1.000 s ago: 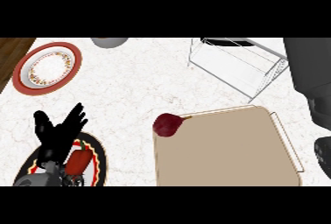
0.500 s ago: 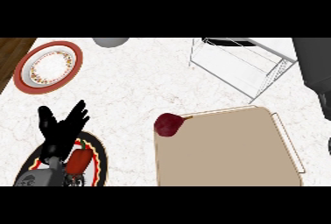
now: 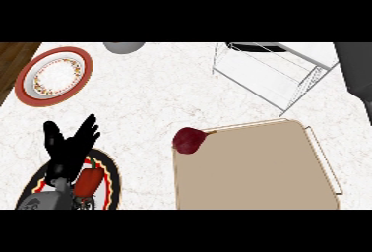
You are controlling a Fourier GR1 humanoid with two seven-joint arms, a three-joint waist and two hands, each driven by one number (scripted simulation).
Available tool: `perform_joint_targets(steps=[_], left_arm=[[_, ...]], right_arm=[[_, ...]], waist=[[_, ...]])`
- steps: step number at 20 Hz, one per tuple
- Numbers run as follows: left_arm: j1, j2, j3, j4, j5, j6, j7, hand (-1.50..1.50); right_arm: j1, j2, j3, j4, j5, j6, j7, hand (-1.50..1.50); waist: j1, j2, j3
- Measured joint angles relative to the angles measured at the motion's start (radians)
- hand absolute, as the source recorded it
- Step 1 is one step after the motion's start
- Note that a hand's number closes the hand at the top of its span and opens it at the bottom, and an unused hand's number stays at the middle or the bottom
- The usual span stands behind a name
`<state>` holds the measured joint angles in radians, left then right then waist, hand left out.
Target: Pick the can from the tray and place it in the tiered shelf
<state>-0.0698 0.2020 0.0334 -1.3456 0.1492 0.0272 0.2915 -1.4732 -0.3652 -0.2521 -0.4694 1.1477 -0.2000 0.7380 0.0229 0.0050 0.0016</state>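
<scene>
A dark red onion (image 3: 190, 140) sits at the far left corner of the beige tray (image 3: 254, 172), seen from above. The white wire tiered shelf (image 3: 272, 74) stands at the back right, beyond the tray. My left hand (image 3: 69, 147) is open at the lower left with its fingers spread and pointing up, well to the left of the onion. It holds nothing. My right hand does not show.
A black plate with a red and yellow rim (image 3: 110, 173) lies under my left forearm, with a red object (image 3: 88, 181) on it. A red-rimmed plate (image 3: 54, 75) lies at the back left. A grey round thing (image 3: 123, 47) stands at the back edge. A dark grey mass (image 3: 355, 64) fills the right edge.
A grey shape at the right edge has slid out of view. My left hand has stayed in place, fingers shifting slightly. The onion has not moved.
</scene>
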Motion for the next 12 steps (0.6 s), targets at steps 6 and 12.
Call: perform_joint_targets(steps=[6, 12], left_arm=[[0.008, 0.003, 0.002, -0.021, 0.007, -0.012, 0.014, 0.0], [0.01, -0.001, 0.01, -0.011, 0.005, -0.014, 0.002, 0.0]], right_arm=[[0.012, 0.01, -0.061, -0.043, -0.042, -0.162, 0.046, -1.5], [0.019, 0.019, -0.129, -0.099, -0.125, -0.289, 0.012, -1.5]], waist=[[0.0, 0.0, -0.001], [-0.003, -0.001, 0.0]])
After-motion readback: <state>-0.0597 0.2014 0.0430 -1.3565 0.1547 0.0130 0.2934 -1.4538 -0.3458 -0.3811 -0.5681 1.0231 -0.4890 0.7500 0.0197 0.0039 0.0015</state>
